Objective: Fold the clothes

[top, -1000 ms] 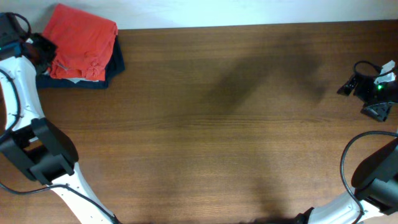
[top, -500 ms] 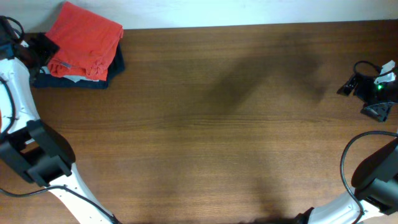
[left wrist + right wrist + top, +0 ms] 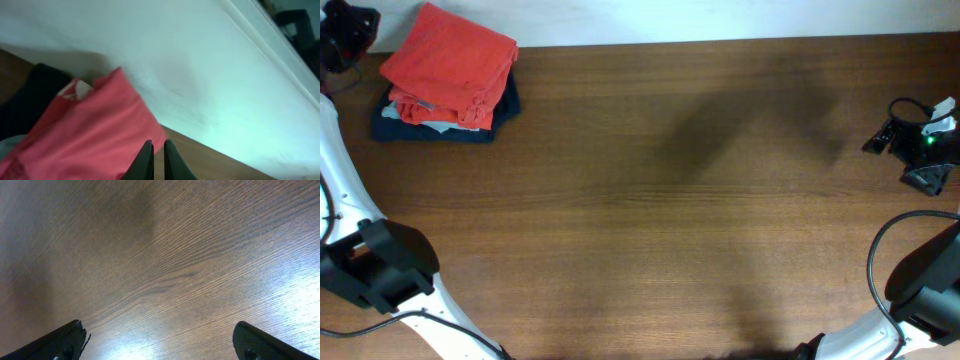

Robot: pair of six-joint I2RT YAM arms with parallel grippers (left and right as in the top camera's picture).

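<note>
A stack of folded clothes lies at the table's far left corner: a folded red garment [image 3: 450, 60] on top, a pale piece under it, and a dark navy garment [image 3: 500, 105] at the bottom. My left gripper [image 3: 342, 35] is off to the left of the stack, apart from it, shut and empty; in the left wrist view its fingers [image 3: 156, 152] are nearly closed over the red garment [image 3: 85, 135]. My right gripper [image 3: 920, 145] hovers at the far right, open and empty, its fingertips wide apart [image 3: 160, 340] over bare wood.
The brown wooden table [image 3: 700, 200] fills the view. A white wall [image 3: 200, 60] runs behind its far edge. The left arm's base [image 3: 375, 265] stands at the front left and the right arm's base [image 3: 930, 290] at the front right.
My left gripper has drawn back up and to the left, away from the stack. The stack shifted slightly. The right arm has not moved.
</note>
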